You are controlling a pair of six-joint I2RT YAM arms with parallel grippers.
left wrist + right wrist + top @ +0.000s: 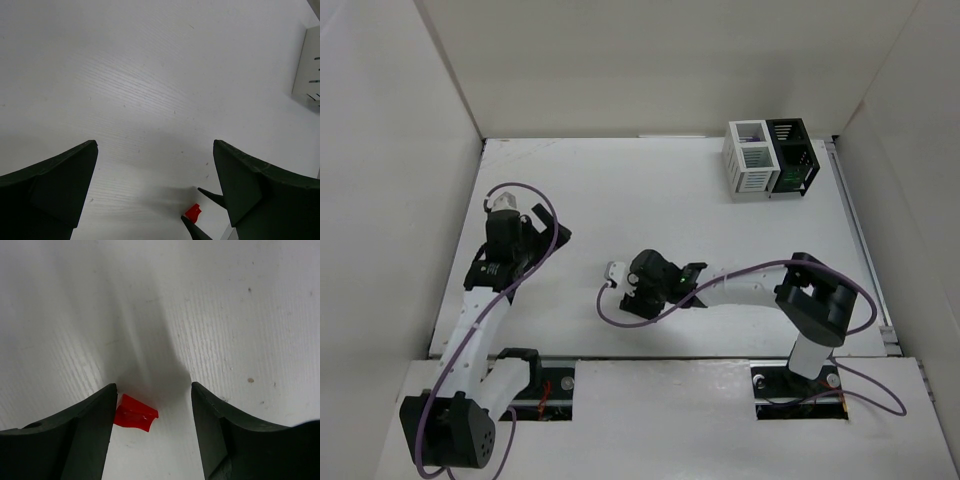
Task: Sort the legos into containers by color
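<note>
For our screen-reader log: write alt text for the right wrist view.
A small red plastic lego brick lies on the white table between the open dark fingers of the right gripper, close against one finger and apart from the other.

Right hand [153, 387] part open; red lego [134, 413] on table [210, 300], just beside one finger [75, 440].
</note>
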